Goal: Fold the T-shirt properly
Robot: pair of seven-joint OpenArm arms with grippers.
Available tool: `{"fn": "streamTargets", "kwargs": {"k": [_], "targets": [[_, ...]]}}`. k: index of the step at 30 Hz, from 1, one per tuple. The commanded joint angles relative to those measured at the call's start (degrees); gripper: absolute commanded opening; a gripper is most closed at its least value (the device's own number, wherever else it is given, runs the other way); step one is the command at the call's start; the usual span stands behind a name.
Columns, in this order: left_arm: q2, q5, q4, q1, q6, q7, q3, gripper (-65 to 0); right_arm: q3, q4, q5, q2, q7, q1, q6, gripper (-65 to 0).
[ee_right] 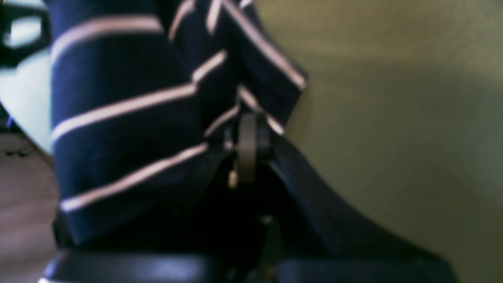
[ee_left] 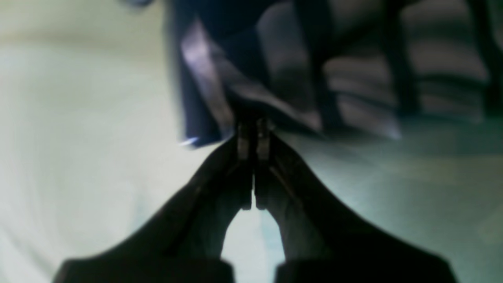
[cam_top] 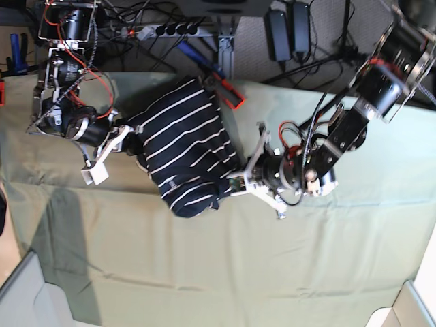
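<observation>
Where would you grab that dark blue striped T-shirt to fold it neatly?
Probably by its outer edges, one from each side. The soft navy white-striped T-shirt lies bunched on the olive-green table cloth, so opposite edges let it be stretched flat. The left end effector and right end effector already pinch it there.

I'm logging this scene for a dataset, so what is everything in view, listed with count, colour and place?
T-shirt: one, dark navy with thin white stripes, bunched between the two arms on the cloth.
Table cloth: one, olive green, covering the table.
Power strip: one, dark, behind the table's far edge.
Power adapters: two, black, on the floor behind the table.
Left tool: one, black, shut on the T-shirt's edge.
Right tool: one, black, shut on the T-shirt's edge.
</observation>
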Motion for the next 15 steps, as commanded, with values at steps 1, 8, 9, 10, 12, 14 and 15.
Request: {"fn": "streamTargets", "kwargs": {"k": [1,8,9,10,12,14,15], "targets": [[0.0,-0.4,0.8,-2.4,1.1,-1.1,-0.5,-65.0,0.2,2.1,2.1,0.6,0.2,0.1,5.1,-65.0],[0.4,-0.4,0.8,-5.1,1.1,-3.0,-0.5,-65.0,0.2,6.4,4.5,0.3,-1.7,-3.0,5.1,-65.0],[0.4,-0.4,0.8,-5.4,1.1,-2.6,-0.5,-65.0,0.2,6.4,4.3,0.3,-1.7,-3.0,5.2,-65.0],[0.2,-0.5,0.8,-5.7,1.1,-1.4,-0.5,-65.0,0.2,6.4,4.2,0.3,-1.7,-3.0,5.1,-65.0],[-0.2,-1.2,0.8,-6.1,2.1,2.7,-0.5,-65.0,0.5,6.5,3.8,0.4,-1.2,-3.0,5.1,-65.0],[-1.1,-1.8,0.8,-6.1,4.3,5.5,-0.5,-65.0,0.9,6.5,3.8,0.5,-1.2,-3.0,5.1,-65.0],[-2.0,-2.2,0.8,-6.1,4.8,5.9,-0.5,-65.0,1.0,6.5,3.6,0.5,-1.2,-3.0,5.1,-65.0]]}}
